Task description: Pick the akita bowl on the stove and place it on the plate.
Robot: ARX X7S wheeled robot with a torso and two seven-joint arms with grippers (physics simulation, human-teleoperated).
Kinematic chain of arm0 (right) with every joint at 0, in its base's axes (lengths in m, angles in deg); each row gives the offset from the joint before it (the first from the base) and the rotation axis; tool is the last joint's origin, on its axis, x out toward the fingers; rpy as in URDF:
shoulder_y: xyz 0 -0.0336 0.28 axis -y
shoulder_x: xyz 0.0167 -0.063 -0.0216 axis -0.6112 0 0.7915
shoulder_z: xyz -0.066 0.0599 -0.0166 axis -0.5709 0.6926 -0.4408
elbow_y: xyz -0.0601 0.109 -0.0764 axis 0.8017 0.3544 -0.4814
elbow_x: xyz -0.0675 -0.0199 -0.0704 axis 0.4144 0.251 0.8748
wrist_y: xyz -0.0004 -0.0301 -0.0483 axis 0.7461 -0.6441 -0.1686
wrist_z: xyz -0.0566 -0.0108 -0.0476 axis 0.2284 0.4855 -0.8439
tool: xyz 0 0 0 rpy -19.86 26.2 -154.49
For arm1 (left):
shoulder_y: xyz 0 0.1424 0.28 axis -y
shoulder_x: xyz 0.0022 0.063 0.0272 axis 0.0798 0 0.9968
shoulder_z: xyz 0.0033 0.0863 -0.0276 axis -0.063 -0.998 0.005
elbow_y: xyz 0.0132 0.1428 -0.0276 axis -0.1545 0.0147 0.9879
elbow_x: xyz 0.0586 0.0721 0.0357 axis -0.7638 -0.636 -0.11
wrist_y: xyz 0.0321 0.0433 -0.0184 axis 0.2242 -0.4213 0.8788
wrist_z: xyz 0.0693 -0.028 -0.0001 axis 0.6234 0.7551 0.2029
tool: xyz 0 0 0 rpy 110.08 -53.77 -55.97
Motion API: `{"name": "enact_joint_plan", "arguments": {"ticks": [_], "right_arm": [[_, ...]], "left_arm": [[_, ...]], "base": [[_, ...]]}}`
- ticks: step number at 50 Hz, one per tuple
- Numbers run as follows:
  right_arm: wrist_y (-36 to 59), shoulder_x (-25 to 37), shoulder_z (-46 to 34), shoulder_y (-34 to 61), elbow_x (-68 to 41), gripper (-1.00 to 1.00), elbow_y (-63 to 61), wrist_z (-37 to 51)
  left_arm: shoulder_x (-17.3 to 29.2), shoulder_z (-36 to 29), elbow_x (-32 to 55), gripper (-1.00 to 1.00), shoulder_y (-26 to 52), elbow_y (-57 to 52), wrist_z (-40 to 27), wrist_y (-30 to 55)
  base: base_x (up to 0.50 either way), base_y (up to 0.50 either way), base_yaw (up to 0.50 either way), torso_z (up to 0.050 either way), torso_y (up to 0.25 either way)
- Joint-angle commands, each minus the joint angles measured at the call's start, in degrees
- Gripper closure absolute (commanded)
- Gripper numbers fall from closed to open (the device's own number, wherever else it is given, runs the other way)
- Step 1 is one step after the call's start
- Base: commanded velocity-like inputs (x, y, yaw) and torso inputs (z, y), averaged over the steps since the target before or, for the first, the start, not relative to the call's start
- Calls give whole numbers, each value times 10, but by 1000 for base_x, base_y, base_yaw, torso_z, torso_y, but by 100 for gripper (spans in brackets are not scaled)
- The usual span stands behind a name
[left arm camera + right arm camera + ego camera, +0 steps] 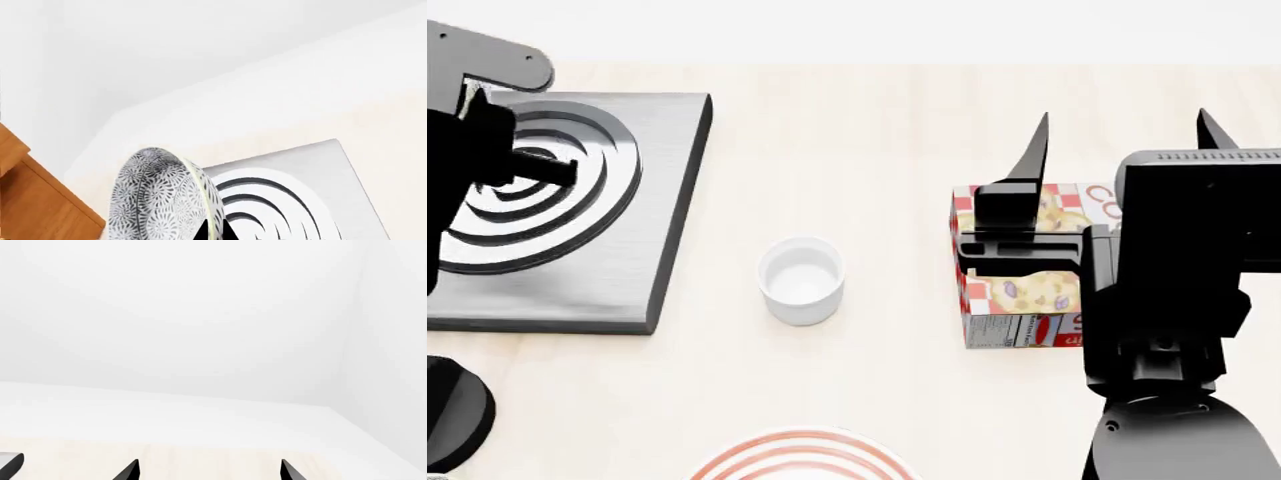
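Observation:
In the left wrist view the akita bowl [160, 195], white with a dense grey-black pattern, is tipped on its side. Its rim runs between the two black tips of my left gripper [215, 231], which is shut on that rim. Right behind it lies the stove [313, 175], grey with black burner rings. From the head view, my left arm [467, 150] covers the stove [627, 260] at far left and hides the bowl. The plate [801, 452], white with red rings, shows at the bottom edge. My right gripper [1124, 125] [210, 471] is open with nothing between its fingers.
A small plain white cup [801, 278] stands on the light wooden table [868, 150] between stove and plate. A red-checked food box [1014, 290] lies under my right arm. A brown wooden surface [27, 200] shows beside the bowl in the left wrist view.

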Motion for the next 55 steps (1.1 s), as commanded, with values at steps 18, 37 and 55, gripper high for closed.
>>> {"name": "enact_joint_plan", "arguments": {"ticks": [18,37,55], "right_arm": [[-3,3,-3,0,-3,-100,1,4],[-9,5,-6,-1,-4,-100,4,5],[-7,7,-8,0,-7,-100,1,8]], "left_arm": [[155,-161,-13,100,66,-453,203,31],[238,-272,-118,100,103,-617,292,-107],[283,-328,-139,100,98,-684,363,-146]], "base": [[0,0,0,0,0],[0,0,0,0,0],[0,0,0,0,1]]}}
